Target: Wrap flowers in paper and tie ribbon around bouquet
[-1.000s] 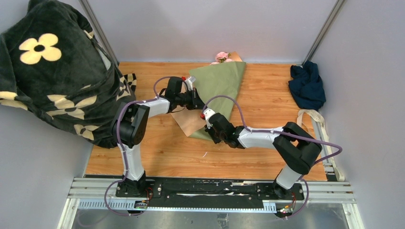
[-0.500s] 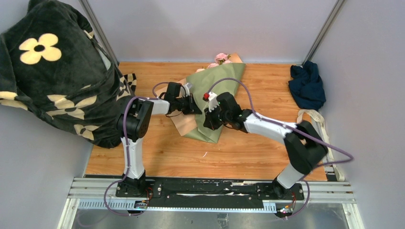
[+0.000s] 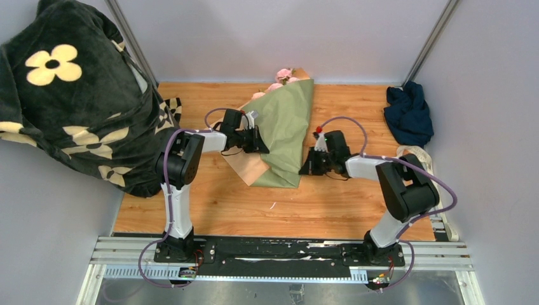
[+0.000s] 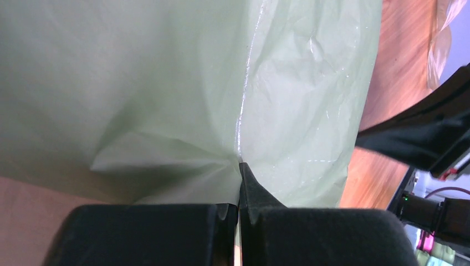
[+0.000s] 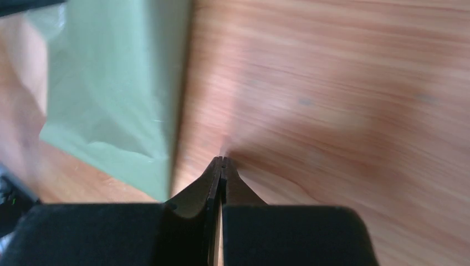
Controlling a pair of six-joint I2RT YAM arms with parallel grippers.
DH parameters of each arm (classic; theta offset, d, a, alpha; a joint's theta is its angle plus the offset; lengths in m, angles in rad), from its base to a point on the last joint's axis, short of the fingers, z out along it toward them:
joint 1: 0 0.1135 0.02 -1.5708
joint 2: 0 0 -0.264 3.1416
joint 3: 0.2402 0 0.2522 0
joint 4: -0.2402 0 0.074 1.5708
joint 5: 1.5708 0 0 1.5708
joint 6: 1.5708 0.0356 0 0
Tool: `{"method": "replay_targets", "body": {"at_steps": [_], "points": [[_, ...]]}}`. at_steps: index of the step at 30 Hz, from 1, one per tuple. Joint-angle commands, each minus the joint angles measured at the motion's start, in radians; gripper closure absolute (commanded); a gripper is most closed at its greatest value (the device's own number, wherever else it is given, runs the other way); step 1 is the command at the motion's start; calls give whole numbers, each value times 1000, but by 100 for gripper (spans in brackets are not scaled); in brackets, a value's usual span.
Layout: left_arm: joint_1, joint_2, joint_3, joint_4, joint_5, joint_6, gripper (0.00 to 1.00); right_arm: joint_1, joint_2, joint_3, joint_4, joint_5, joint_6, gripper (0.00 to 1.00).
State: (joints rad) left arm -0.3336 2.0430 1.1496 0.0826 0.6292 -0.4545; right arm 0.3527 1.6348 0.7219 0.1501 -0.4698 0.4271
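Here, crinkled olive paper [image 3: 286,127] tapers around pink flowers [image 3: 283,75].

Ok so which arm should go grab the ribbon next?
Right. The right gripper is shut on nothing above the table, and the ribbon lies on its side. The left gripper is pinching the paper, so it looks committed.

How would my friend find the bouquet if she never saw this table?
Look at the middle of the wooden table. The bouquet lies there: a long olive-green paper cone with pink blooms peeking out at the far end. The black blanket on the left has flowers too, but those are only cream prints.
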Motion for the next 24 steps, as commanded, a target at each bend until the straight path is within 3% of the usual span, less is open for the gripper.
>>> {"method": "replay_targets", "body": {"at_steps": [1,4,6,11,18,24], "points": [[15,41,-11,-131,-71,66,100,-56,-103,14,-339,247,-25,100],[15,43,-18,-130,-75,75,100,-8,-174,85,-284,200,-93,100],[15,47,-22,-132,-89,82,100,7,-141,147,-175,46,-132,100],[15,73,-11,-135,-87,71,100,5,200,375,10,-249,-82,100],[19,73,-8,-175,-103,117,100,-151,489,591,56,-225,52,100],[24,82,7,-213,-98,155,100,-302,466,699,-206,20,-52,100]]}}
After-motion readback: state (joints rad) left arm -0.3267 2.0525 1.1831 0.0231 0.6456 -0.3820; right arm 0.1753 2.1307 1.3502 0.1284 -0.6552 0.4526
